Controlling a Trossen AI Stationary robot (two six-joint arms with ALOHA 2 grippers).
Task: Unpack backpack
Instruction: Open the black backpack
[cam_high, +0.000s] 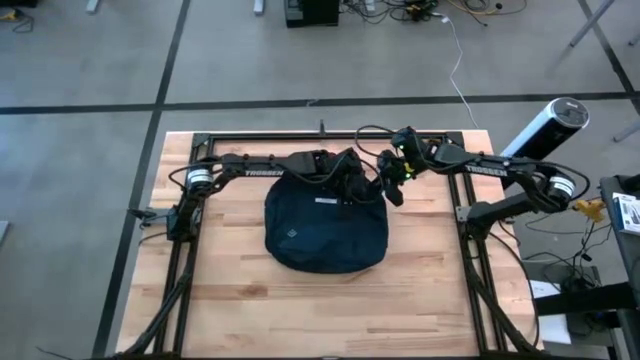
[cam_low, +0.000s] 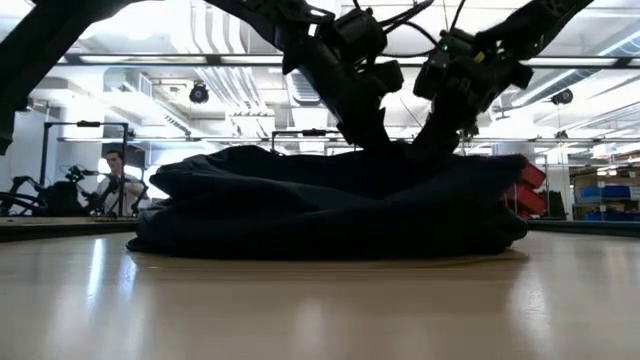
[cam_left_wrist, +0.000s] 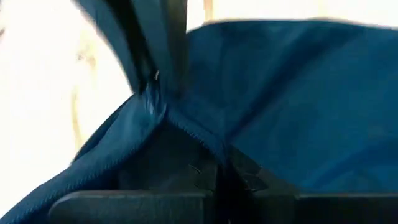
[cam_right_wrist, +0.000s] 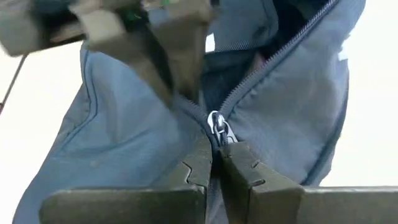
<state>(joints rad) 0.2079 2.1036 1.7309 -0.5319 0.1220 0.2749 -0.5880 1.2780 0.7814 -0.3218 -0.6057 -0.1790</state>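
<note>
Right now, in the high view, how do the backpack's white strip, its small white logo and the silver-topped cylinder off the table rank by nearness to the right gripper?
From the right gripper, shut at the backpack's upper right edge:
1. White strip, upper middle of the backpack, to the picture's left of the gripper.
2. Small white logo, lower and further left on the fabric.
3. Silver-topped cylinder, beyond the table's right edge.

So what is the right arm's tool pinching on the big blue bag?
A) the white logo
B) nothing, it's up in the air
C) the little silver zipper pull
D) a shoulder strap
C: in the right wrist view, the right tool is shut at the top of the backpack, its tips meeting right at the silver zipper pull where the zipper's two sides join.
</note>
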